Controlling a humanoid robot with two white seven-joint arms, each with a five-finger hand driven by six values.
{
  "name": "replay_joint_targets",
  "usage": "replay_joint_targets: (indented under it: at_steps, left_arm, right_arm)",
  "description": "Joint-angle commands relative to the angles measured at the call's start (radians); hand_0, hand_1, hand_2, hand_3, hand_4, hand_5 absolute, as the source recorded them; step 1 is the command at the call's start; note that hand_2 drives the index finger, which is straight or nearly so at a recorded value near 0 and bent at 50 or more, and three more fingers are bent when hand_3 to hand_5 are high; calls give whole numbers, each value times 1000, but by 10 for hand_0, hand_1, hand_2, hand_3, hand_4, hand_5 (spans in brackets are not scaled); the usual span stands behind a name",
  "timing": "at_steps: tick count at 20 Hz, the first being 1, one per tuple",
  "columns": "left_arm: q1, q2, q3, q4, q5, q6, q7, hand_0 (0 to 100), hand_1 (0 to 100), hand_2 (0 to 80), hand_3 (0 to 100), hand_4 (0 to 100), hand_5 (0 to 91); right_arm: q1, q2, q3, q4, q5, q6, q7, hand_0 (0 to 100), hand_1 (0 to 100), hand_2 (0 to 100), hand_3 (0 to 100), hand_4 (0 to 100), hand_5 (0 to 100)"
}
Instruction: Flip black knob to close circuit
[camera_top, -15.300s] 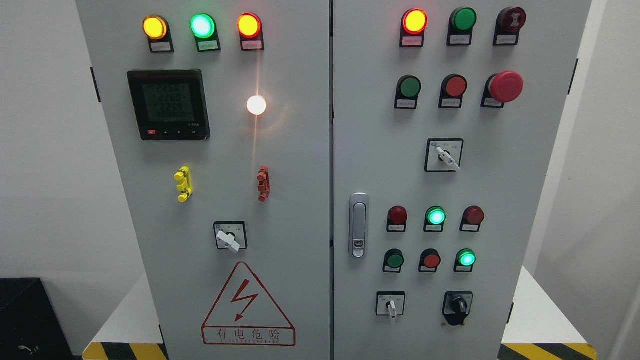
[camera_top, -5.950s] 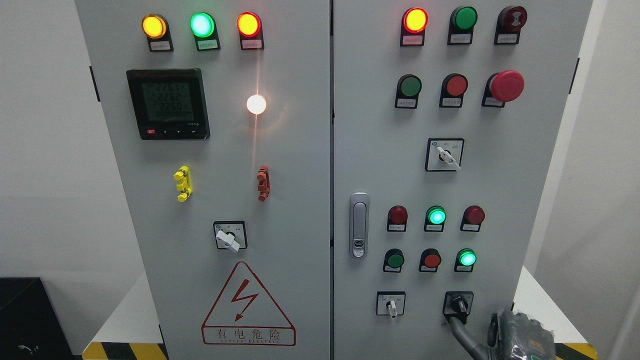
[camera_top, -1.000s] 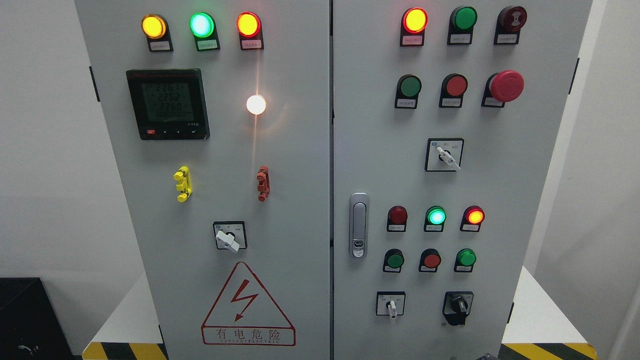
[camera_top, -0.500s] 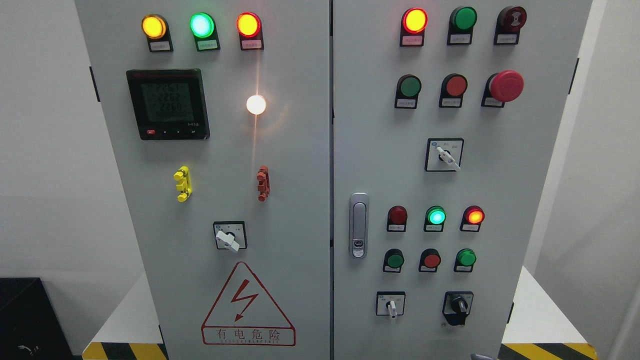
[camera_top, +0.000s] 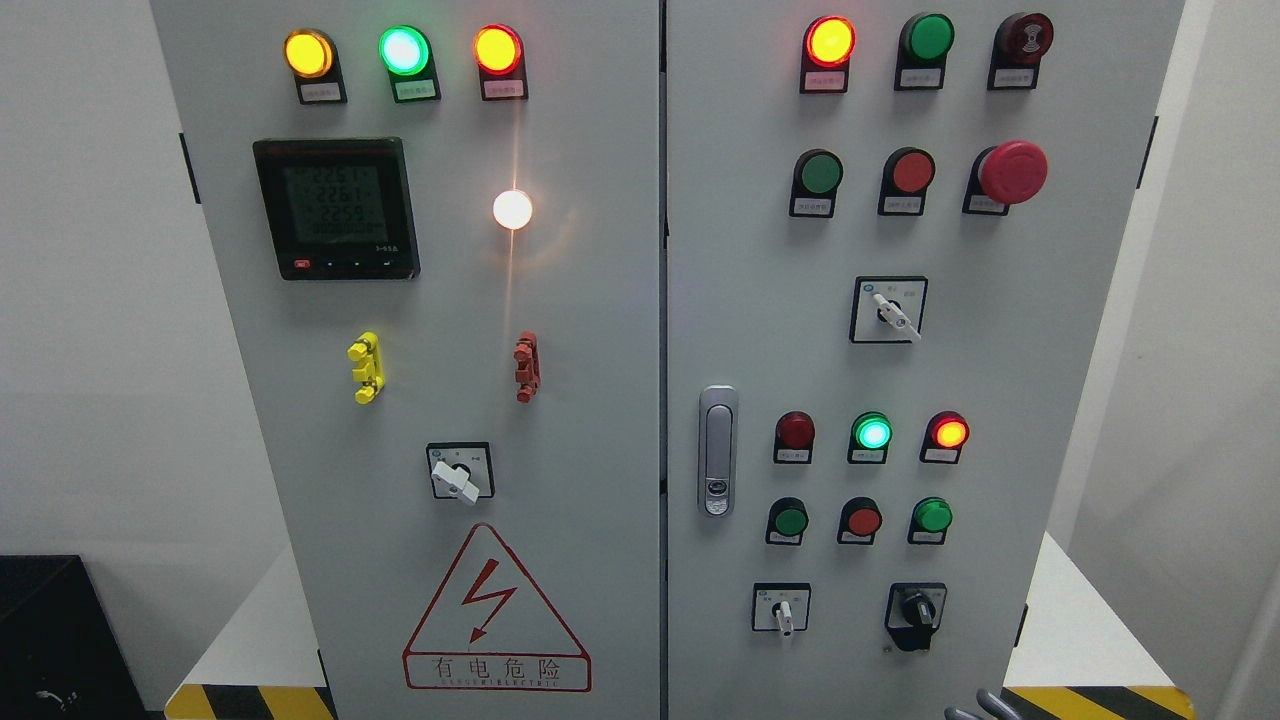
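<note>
Two grey doors make up the cabinet (camera_top: 600, 330). On the left door, a red warning triangle (camera_top: 497, 610) reads "有电危险"; well above it a meter (camera_top: 336, 208) shows digits too blurred to read. The black knob (camera_top: 915, 610) sits low on the right door, far right of the triangle. Below the knob, grey fingers (camera_top: 985, 706) barely show; I cannot tell their state.

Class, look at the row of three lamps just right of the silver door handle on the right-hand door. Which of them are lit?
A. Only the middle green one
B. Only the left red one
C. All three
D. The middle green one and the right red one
D: the green lamp and the right red lamp glow, while the left red lamp is dark.
</note>
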Motion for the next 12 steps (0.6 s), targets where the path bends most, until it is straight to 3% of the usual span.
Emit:
replay_joint_targets:
  at_steps: [1, 12]
  left_arm:
    - [22, 1, 0, -23, 0, 0, 0, 120, 556, 0, 0, 0, 0]
    - [22, -1, 0, -23, 0, 0, 0, 120, 556, 0, 0, 0, 0]
  right_arm:
    - [31, 1, -10, -7, -36, -15, 46, 0, 8, 18, 115, 57, 0]
    - [37, 0, -10, -4, -50, -15, 56, 0, 0, 2, 58, 0, 0]
